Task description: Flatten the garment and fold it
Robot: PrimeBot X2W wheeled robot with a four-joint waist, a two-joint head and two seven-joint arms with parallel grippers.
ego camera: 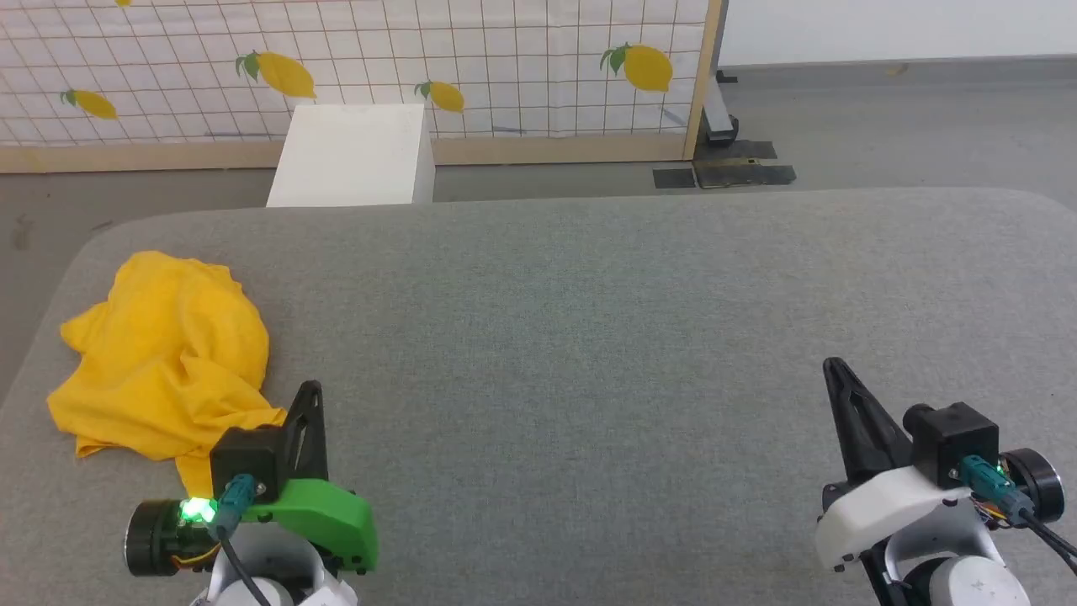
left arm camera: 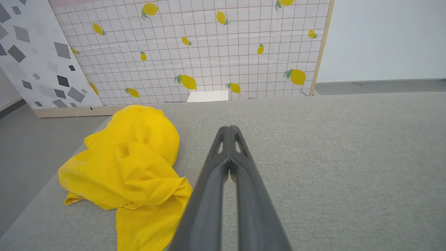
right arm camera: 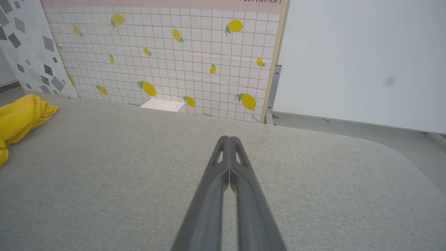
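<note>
The garment (ego camera: 168, 353) is a bright yellow cloth lying crumpled in a heap at the left end of the grey table (ego camera: 589, 337); no print shows on it. In the left wrist view the garment (left arm camera: 132, 167) lies just left of my fingers, and in the right wrist view the garment (right arm camera: 17, 118) is at the far left edge. My left gripper (ego camera: 313, 389) is shut and empty, right beside the heap's near corner (left arm camera: 229, 128). Far from the cloth, at the lower right, my right gripper (ego camera: 833, 364) is shut and empty above bare table (right arm camera: 229, 138).
A white box (ego camera: 353, 156) stands on the floor behind the table's far edge. Behind it is a tiled panel with lemon prints (ego camera: 471, 59) and a metal foot (ego camera: 724, 160). The table's corners are rounded, and grey floor surrounds it.
</note>
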